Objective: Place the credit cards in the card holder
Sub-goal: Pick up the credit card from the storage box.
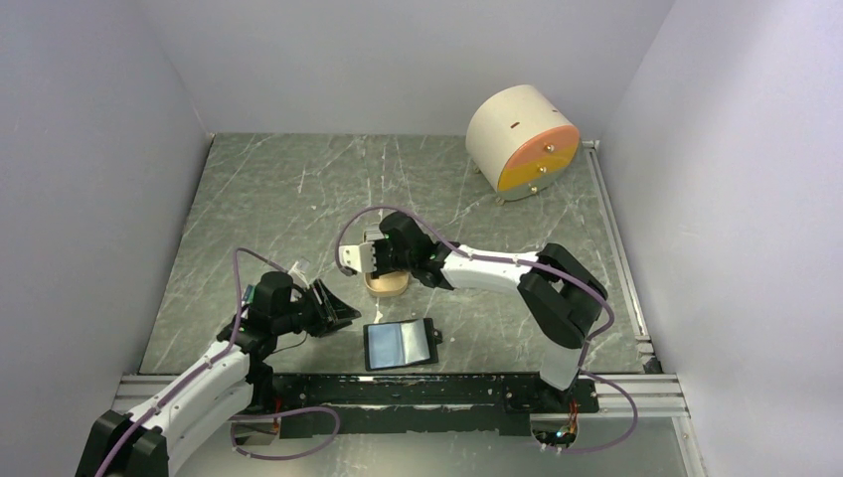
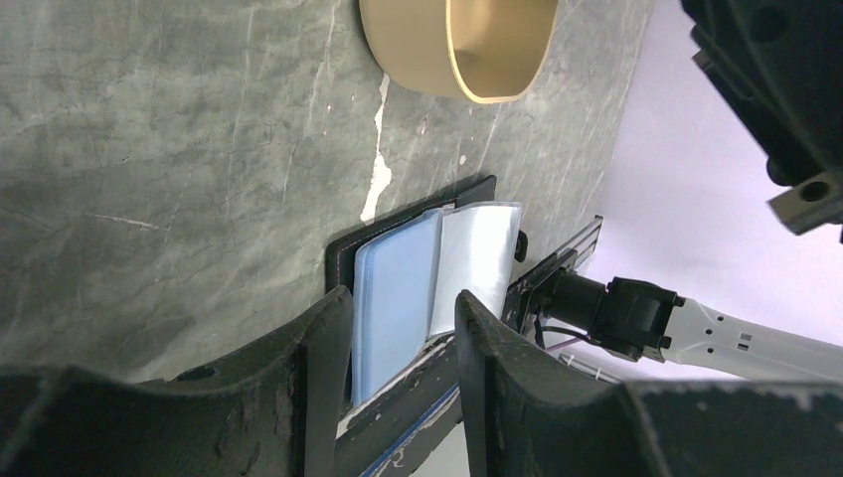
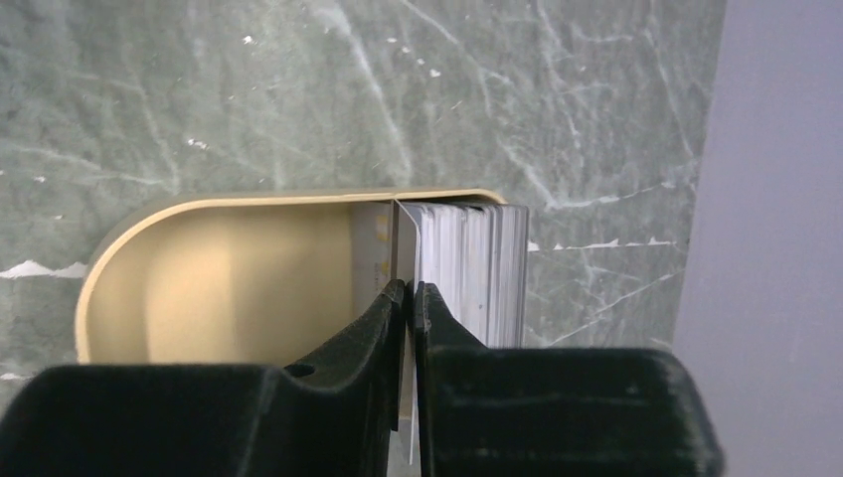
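Note:
The credit cards (image 3: 477, 268) stand on edge as a silvery stack at the back end of the tan oval tray (image 3: 229, 278). My right gripper (image 3: 410, 288) reaches down into the tray (image 1: 386, 285) and is shut on the frontmost card (image 3: 403, 238), which stands a little apart from the stack. The card holder (image 1: 401, 343) lies open on the table near the front edge, its glossy blue-grey pockets facing up. My left gripper (image 1: 338, 310) is open and empty just left of the holder. In the left wrist view the holder (image 2: 398, 268) shows between the fingers of that gripper (image 2: 403, 298).
A round beige drum with an orange face (image 1: 522, 139) stands at the back right. The black rail (image 1: 418, 388) runs along the table's front edge, just in front of the holder. Walls close in on the left, the right and the back.

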